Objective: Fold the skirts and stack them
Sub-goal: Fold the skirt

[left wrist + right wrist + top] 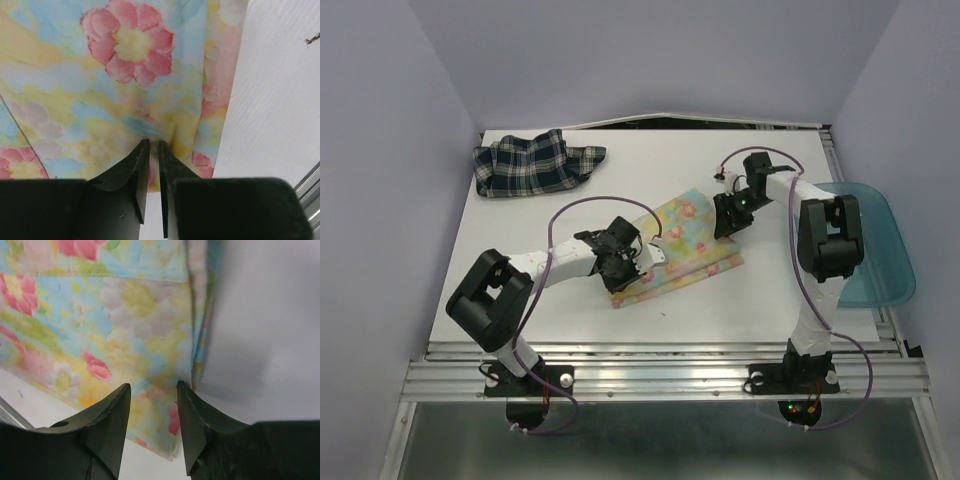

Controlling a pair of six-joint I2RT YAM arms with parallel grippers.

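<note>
Lying crumpled at the far left corner of the white table [760, 300], the plaid skirt [535, 163] sits well apart from the folded floral skirt [692, 238] at centre. The left gripper [154, 145], fingers almost pressed together, is at that skirt's near-left edge. The right gripper [152, 389], fingers spread, hovers over its right edge. A teal bin [880, 240] rests at the table's right edge.
</note>
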